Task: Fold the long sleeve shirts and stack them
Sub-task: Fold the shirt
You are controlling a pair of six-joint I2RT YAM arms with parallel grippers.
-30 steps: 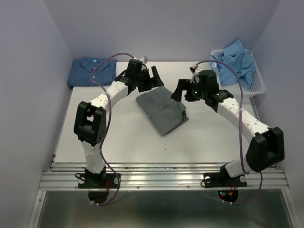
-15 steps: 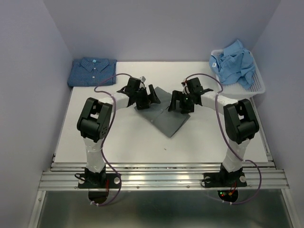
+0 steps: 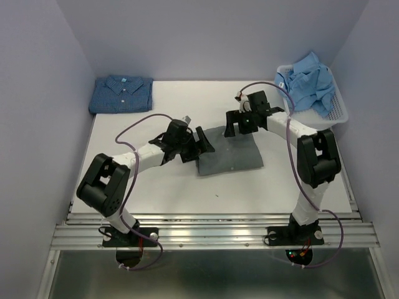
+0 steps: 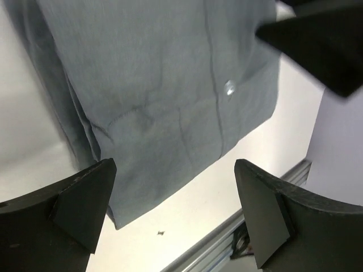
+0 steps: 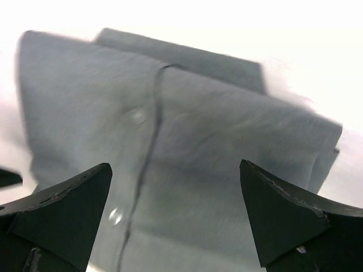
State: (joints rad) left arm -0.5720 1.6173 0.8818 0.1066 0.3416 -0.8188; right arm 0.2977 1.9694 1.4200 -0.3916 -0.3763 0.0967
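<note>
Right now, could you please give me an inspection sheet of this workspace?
Surface: white table, one tiny dark speck.
Job's things: grey shirt folded, centre; dark blue shirt folded, far left corner; light blue shirt crumpled in the basket.
Clutter: white mesh basket, far right.
Grippers: left gripper and right gripper both open, empty, at the grey shirt's edges.
Cables: purple cables looped along both arms.
Surroundings: plain pale walls; metal rail at near edge.
</note>
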